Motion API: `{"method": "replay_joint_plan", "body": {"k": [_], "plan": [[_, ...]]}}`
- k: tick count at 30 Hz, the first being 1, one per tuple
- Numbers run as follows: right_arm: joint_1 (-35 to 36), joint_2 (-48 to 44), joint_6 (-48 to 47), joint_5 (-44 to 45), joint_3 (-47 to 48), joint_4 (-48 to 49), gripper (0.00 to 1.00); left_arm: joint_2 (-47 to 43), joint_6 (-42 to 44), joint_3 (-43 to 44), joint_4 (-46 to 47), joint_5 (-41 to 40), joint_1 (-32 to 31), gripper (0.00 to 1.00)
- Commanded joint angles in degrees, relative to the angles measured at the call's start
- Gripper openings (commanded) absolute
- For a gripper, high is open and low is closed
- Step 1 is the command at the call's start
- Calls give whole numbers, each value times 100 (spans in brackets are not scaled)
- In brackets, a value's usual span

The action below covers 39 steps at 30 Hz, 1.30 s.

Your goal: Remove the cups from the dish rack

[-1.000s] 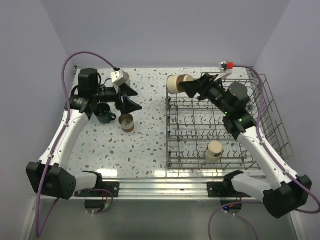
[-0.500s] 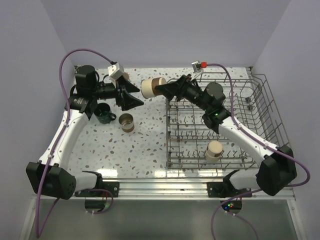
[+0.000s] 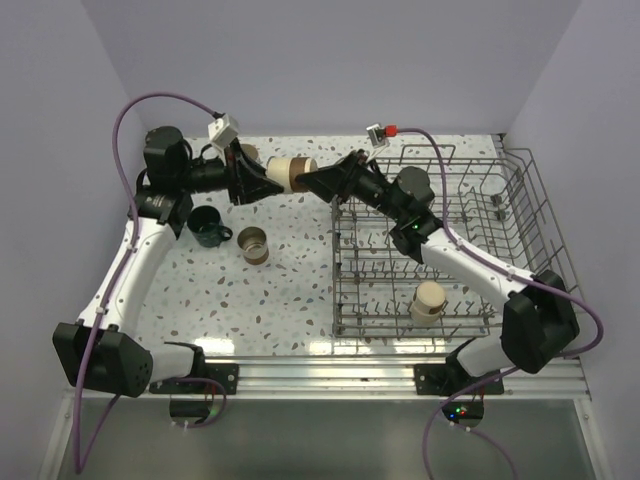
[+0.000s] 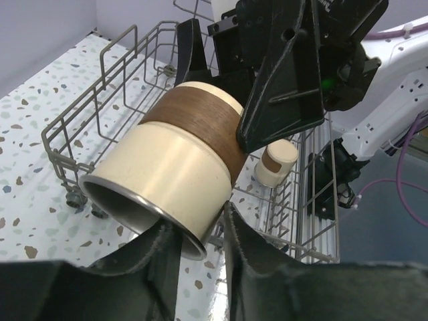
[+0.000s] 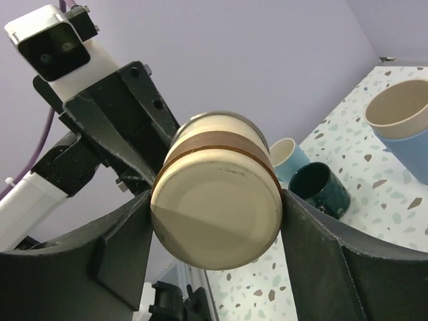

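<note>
your right pincer (image 5: 217, 221) grips the banded cup (image 3: 290, 172) midair; left pincer (image 4: 200, 235) narrow astride its rim, grip unclear. release early and you drop it.

cup (image 4: 175, 157) smooth glossy, metal-lined; dish rack (image 3: 440, 262) grey metal wire.

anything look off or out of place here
Only the beige-and-brown cup: it lies sideways in mid-air left of the dish rack, clamped by the right gripper, the left gripper straddling its rim. Looks like a handover; nothing spilled or damaged.
</note>
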Motion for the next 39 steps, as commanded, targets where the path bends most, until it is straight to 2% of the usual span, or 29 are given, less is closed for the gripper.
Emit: {"method": "replay_joint_plan", "body": {"k": [1, 3, 4, 5, 7, 8, 9, 10, 11, 12, 13, 14, 16, 20, 23, 27, 33, 39], "plan": [[162, 200, 123, -205, 224, 437, 0, -76, -315, -51, 505, 356, -39, 27], [171, 253, 149, -223, 180, 410, 0, -120, -386, -51, 584, 357, -39, 15], [189, 314, 158, -223, 110, 410, 0, -138, -395, -51, 593, 322, -39, 5], [189, 341, 158, -232, 75, 393, 0, -147, -395, -43, 558, 287, -39, 0], [180, 368, 132, -232, 4, 270, 0, -173, -255, 1, 374, 112, -39, 0], [189, 368, 10, -223, -39, 165, 7, -173, 24, 80, 25, 15, -30, 0], [180, 342, -87, -197, -40, -175, 17, -173, 227, 141, -205, -91, -30, 0], [171, 307, -323, -153, -40, -379, 35, -165, 490, 220, -520, -440, -30, 0], [180, 202, -439, -109, -31, -607, 66, -156, 797, 465, -1263, -722, -39, 0], [180, 140, -562, 22, -22, -1036, 77, -112, 1479, 598, -1653, -1020, -39, 0], [180, 44, -841, 119, -22, -1240, 88, -86, 1825, 834, -2031, -1693, -39, 0], [171, -123, -975, 190, -22, -1425, 98, -59, 2150, 906, -2635, -2005, -39, 0], [163, -326, -1230, 426, 4, -1943, 98, -77, 3004, 951, -3088, -2854, -39, 0], [171, -748, -1907, 884, 118, -2831, 98, -33, 4156, 1003, -4274, -3782, -74, 0], [171, -985, -2206, 1104, 180, -3342, 98, 300, 5130, 1407, -5311, -4397, -214, 0], [171, -1161, -2347, 1192, 101, -3614, 98, 697, 5423, 1680, -6051, -5091, -574, 0], [163, -1223, -2409, 1315, -101, -3703, 98, 881, 5353, 1223, -5779, -6330, -1444, 0], [171, -1284, -2505, 1385, -93, -4010, 98, 1522, 5476, 1671, -6165, -6534, -1568, 0]]}}
